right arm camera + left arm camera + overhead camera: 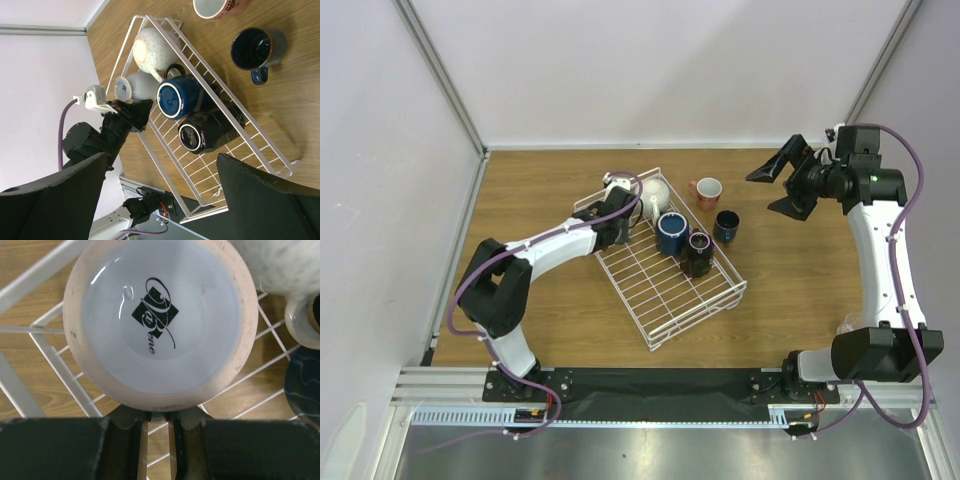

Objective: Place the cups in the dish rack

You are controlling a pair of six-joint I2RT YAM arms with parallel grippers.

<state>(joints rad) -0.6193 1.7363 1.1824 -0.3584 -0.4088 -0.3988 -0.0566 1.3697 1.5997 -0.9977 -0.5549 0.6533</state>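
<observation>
The white wire dish rack [698, 317] lies diagonally mid-table. Inside it are a cream-white cup [653, 197], a navy blue cup [671, 232] and a black cup [697, 253]. My left gripper [618, 212] is at the rack's far left corner, shut on the handle of a pale grey-blue cup [616, 182]. In the left wrist view that cup's logoed base [160, 320] faces the camera over the rack wires [60, 367]. A salmon-pink cup [707, 191] and a dark navy cup [726, 226] stand on the table beyond the rack. My right gripper [779, 187] hangs open, raised at far right.
White walls with metal posts close in the table on the left, back and right. In the right wrist view the rack's long rail [160, 172] runs beside the left arm [95, 140]. The two loose cups stand close to the rack's far side.
</observation>
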